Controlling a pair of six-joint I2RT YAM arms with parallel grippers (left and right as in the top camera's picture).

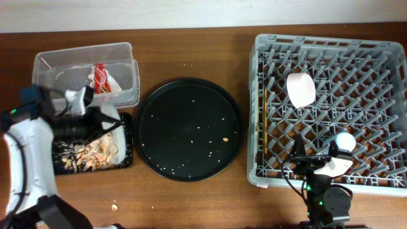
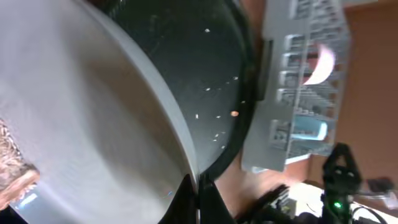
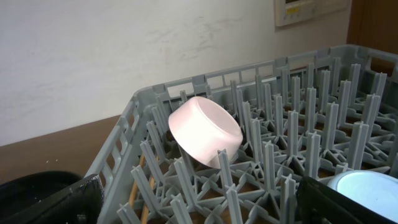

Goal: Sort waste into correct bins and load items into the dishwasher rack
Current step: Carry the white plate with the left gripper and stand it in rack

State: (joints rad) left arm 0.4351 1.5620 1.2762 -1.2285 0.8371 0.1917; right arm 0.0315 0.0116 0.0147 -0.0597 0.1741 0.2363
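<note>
The left gripper (image 2: 198, 198) is clenched on the plate (image 2: 81, 112) rim, tilting it over the shallow tray (image 1: 130, 145), probably so scraps (image 1: 95, 152) slide off. The right gripper (image 3: 199, 190) hangs spread over the rack (image 3: 280, 124).

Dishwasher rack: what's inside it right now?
A white bowl tipped on the pegs, a light-blue cup near the front, and chopsticks along the left wall. The right arm covers part of the front rows, so anything beneath it is hidden.

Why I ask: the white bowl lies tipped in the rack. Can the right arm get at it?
Probably yes. The right gripper hangs open over the dishwasher rack, facing the white bowl, with only pegs between; the light-blue cup sits aside.
</note>
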